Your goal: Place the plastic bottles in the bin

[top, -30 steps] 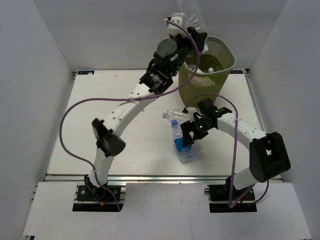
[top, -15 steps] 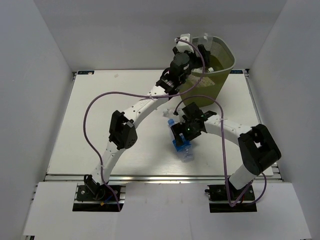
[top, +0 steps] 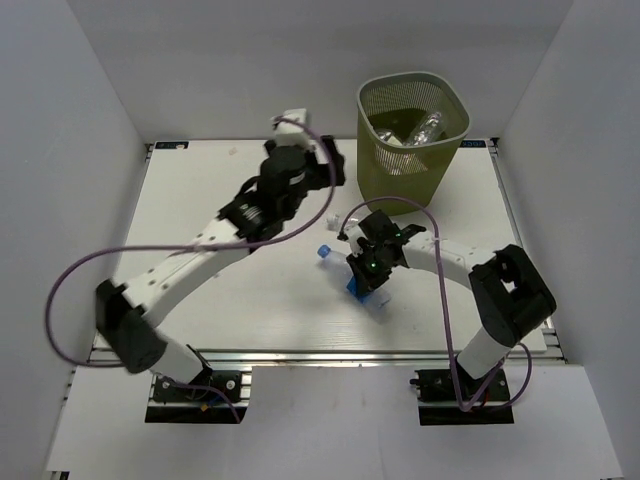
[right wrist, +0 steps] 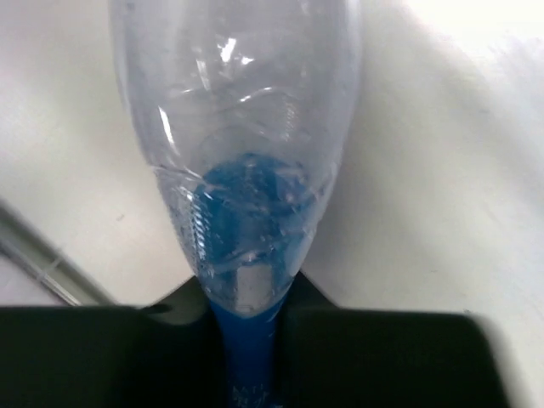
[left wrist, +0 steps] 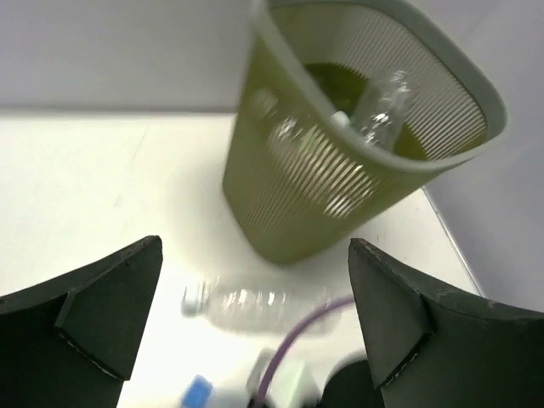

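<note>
Blue bottle (right wrist: 238, 144) lies clamped in the right gripper (top: 366, 270), so a lift to the bin (top: 398, 172) seems next; the left gripper (left wrist: 255, 246) gapes empty.

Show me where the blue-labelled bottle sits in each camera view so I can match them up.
Top external: the blue-labelled bottle lies mid-table, with the right gripper shut on it.
Left wrist: only a blurred blue bit at the bottom edge, likely its cap.
Right wrist: it fills the centre, pinched between the jaws at the bottom.
Shared landmark: the white table under it in all three.
</note>
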